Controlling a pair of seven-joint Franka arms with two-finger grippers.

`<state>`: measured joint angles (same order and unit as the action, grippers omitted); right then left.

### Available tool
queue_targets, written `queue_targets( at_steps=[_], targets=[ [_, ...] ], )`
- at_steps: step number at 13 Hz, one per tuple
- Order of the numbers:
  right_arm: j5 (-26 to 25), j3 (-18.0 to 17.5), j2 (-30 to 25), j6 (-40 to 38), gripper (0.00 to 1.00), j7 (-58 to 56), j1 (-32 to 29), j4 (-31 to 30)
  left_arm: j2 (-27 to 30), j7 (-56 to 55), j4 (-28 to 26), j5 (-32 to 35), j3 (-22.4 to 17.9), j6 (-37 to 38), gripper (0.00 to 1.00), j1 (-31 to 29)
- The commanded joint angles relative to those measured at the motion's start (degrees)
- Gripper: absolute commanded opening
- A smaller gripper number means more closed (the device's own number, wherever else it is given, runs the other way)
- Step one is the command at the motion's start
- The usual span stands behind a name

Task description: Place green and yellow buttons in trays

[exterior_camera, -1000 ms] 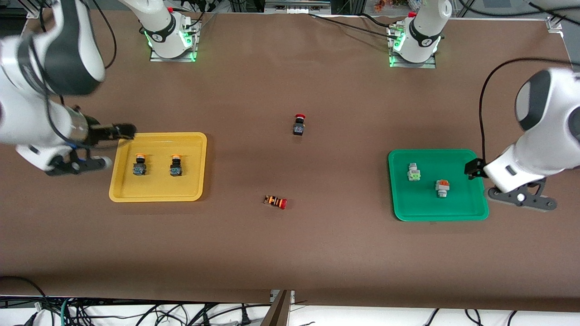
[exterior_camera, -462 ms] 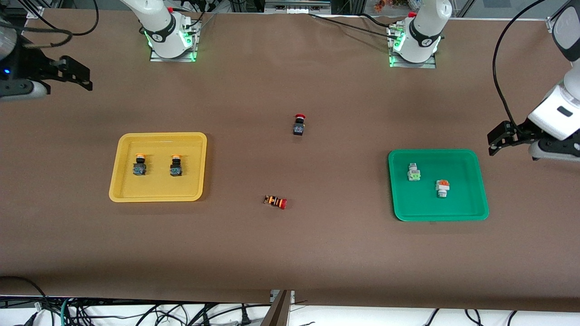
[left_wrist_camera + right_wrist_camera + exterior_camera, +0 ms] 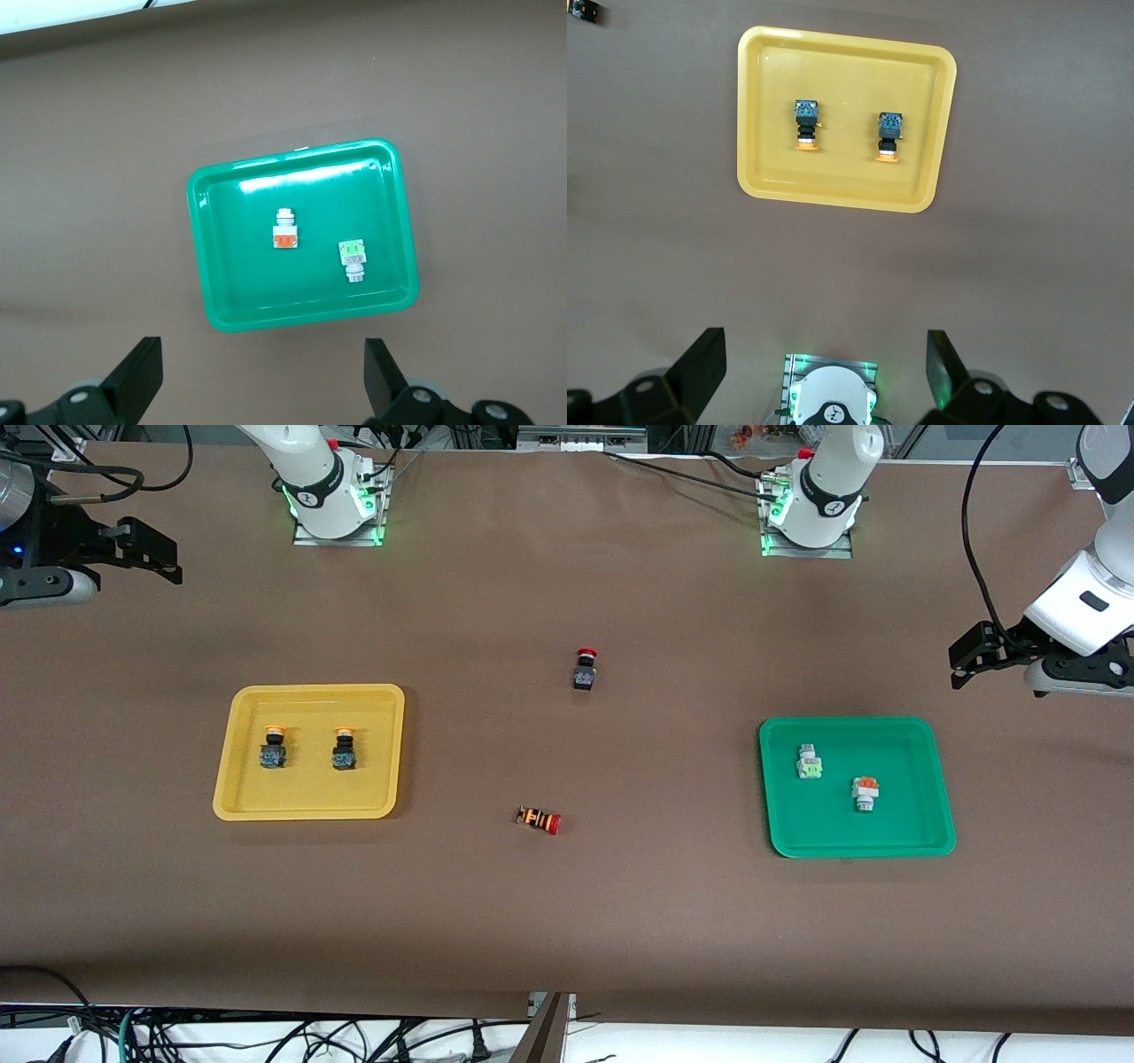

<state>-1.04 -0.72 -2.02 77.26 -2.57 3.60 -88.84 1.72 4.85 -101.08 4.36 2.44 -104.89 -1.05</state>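
Note:
The yellow tray (image 3: 310,795) holds two yellow-capped buttons (image 3: 273,747) (image 3: 344,748), also seen in the right wrist view (image 3: 806,123) (image 3: 889,135) on the tray (image 3: 842,181). The green tray (image 3: 824,824) holds a white button with a green block (image 3: 808,762) and one with an orange block (image 3: 865,793); both show in the left wrist view (image 3: 353,258) (image 3: 284,229) in the tray (image 3: 301,301). My left gripper (image 3: 966,657) (image 3: 261,381) is open and empty, high over bare table beside the green tray. My right gripper (image 3: 152,560) (image 3: 824,367) is open and empty, high over the right arm's end of the table.
A red-capped black switch (image 3: 585,670) stands mid-table. A red-capped switch with an orange-striped body (image 3: 539,819) lies nearer the front camera, between the trays. The right arm's base (image 3: 833,398) shows in the right wrist view.
Both grippers have lifted away from beside their trays and pulled back toward the table's ends. The buttons and trays have not moved.

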Motion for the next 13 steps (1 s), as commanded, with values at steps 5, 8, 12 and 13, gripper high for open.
queue_targets(
  at_steps=[5,8,12,13],
  targets=[
    [-1.07,-0.69,1.58,-0.80,1.00,-0.24,-0.87,1.65,-1.63,-0.45,1.84,-1.29,-0.24,2.06,1.00,0.43],
    [-0.99,-0.60,1.84,-0.80,1.00,-0.16,-0.87,1.65,-1.81,-0.46,2.55,-0.85,-0.15,2.94,1.00,0.78],
    [-0.99,-0.60,1.84,-0.88,1.00,-0.16,-0.70,1.56,-1.90,-0.19,2.90,-0.41,0.02,4.08,1.00,1.05],
    [-0.99,-0.60,1.93,-0.80,1.00,-0.16,-0.70,1.65,-2.68,-0.10,3.95,-0.41,0.02,4.25,1.00,1.05]
  ],
)
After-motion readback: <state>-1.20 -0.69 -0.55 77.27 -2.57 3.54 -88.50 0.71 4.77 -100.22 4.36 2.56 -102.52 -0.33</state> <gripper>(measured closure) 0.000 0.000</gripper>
